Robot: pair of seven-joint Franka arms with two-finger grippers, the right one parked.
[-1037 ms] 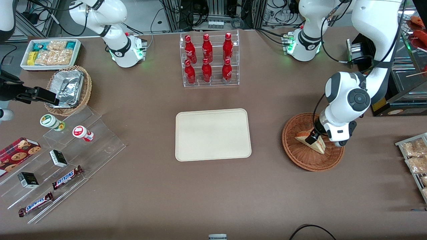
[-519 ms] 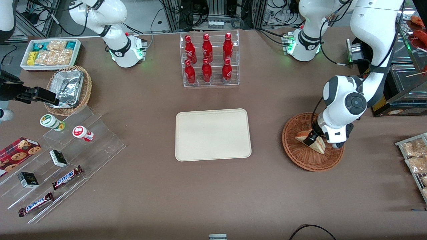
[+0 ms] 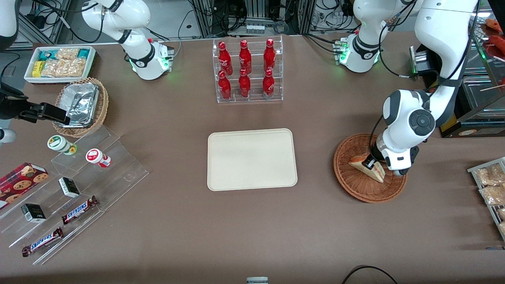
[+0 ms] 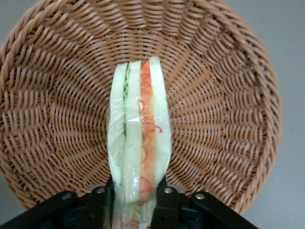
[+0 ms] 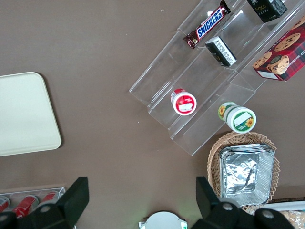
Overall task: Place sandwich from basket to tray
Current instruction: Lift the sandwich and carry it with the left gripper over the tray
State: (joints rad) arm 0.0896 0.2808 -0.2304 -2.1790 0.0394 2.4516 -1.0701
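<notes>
- We see the pincer point(image 3: 370, 162) down inside the basket point(image 3: 349, 181), clamped on the sandwich point(image 3: 369, 169).
- Wrist view: one finger point(image 4: 97, 205) on each bread face of the sandwich point(image 4: 139, 143), both pressed against the wrapped wedge (clear film is visible over the filling).
- Cut edge faces the wrist camera: green layer on one side, orange-red on the other, white bread outside.
- Sandwich is in the basket point(image 4: 228, 95), over the woven floor; we can't tell if it touches the weave or is just clear of it.
- Basket sits on the table point(image 3: 315, 221) toward the working arm's end.
- Tray point(image 3: 221, 173) lies flat mid-table, well apart from the basket, nearer the front camera than the rack of red bottles point(image 3: 246, 71).
</notes>
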